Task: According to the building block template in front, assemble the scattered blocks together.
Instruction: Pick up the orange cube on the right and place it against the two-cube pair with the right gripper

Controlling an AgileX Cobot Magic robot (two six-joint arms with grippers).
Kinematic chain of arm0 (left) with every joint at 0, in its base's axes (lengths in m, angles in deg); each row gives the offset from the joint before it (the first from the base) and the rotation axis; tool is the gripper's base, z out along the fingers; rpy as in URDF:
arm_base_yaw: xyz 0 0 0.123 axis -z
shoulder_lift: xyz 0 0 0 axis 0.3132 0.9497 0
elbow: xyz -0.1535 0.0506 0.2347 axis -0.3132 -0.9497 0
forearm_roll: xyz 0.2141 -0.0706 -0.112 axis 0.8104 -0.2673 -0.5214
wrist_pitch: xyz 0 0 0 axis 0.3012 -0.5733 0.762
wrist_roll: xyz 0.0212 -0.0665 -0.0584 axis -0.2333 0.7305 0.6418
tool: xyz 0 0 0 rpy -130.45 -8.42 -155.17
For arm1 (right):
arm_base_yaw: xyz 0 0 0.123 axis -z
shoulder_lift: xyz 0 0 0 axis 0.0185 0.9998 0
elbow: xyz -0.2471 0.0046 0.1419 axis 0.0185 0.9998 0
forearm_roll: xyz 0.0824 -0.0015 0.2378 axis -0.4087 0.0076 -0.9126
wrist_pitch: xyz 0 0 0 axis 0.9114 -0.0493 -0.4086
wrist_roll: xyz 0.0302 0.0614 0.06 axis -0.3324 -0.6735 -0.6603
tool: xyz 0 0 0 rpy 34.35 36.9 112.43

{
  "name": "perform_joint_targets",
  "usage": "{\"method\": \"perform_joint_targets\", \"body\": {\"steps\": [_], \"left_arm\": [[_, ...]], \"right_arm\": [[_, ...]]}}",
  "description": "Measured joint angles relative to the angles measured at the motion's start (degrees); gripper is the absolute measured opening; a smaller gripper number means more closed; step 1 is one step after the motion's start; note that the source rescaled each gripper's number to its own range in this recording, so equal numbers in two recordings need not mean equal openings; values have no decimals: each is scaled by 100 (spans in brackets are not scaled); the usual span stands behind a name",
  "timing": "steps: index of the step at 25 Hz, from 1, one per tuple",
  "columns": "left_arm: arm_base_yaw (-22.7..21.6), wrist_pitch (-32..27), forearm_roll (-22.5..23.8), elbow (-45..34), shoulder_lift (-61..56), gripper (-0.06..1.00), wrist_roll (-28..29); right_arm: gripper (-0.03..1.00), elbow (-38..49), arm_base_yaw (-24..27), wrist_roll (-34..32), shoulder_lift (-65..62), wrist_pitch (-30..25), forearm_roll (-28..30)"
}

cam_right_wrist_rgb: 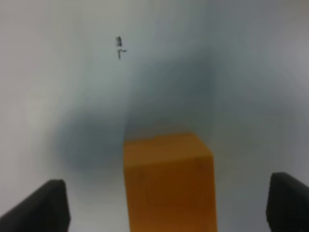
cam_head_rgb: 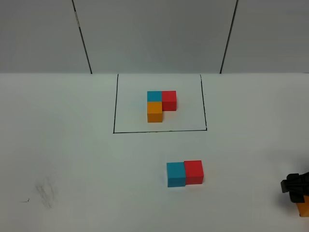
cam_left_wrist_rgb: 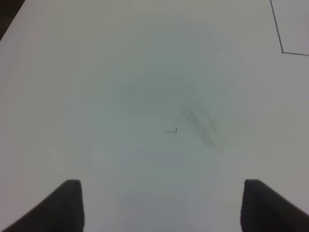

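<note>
The building block template [cam_head_rgb: 161, 104] lies inside a black drawn rectangle [cam_head_rgb: 114, 104]: a blue, a red and an orange cube in an L. Nearer the front, a scattered blue block [cam_head_rgb: 176, 174] and a red block [cam_head_rgb: 193, 172] sit side by side, touching. The orange block [cam_head_rgb: 303, 209] [cam_right_wrist_rgb: 168, 181] rests at the far right edge, partly cut off. My right gripper [cam_head_rgb: 294, 187] [cam_right_wrist_rgb: 166, 208] is open around it, and its fingers [cam_right_wrist_rgb: 46, 208] stand clear of the block's sides. My left gripper [cam_left_wrist_rgb: 164, 208] is open over bare table and is out of the exterior high view.
The white table [cam_head_rgb: 72, 159] carries a grey smudge [cam_head_rgb: 46, 191] [cam_left_wrist_rgb: 200, 123] at front left with a small pen mark beside it. One corner of the drawn rectangle [cam_left_wrist_rgb: 282, 50] shows in the left wrist view. A wall [cam_head_rgb: 154, 34] with dark seams runs along the back.
</note>
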Motion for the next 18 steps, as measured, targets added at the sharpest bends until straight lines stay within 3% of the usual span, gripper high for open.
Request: {"method": "perform_joint_targets", "body": {"steps": [6, 14, 18], "left_arm": [[0, 0, 0, 0, 0, 50, 0], [0, 0, 0, 0, 0, 50, 0], [0, 0, 0, 0, 0, 50, 0]], "right_arm": [[74, 265, 260, -19, 48, 394, 0], [63, 271, 267, 54, 457, 577, -25], [50, 271, 267, 199, 637, 619, -89]]}}
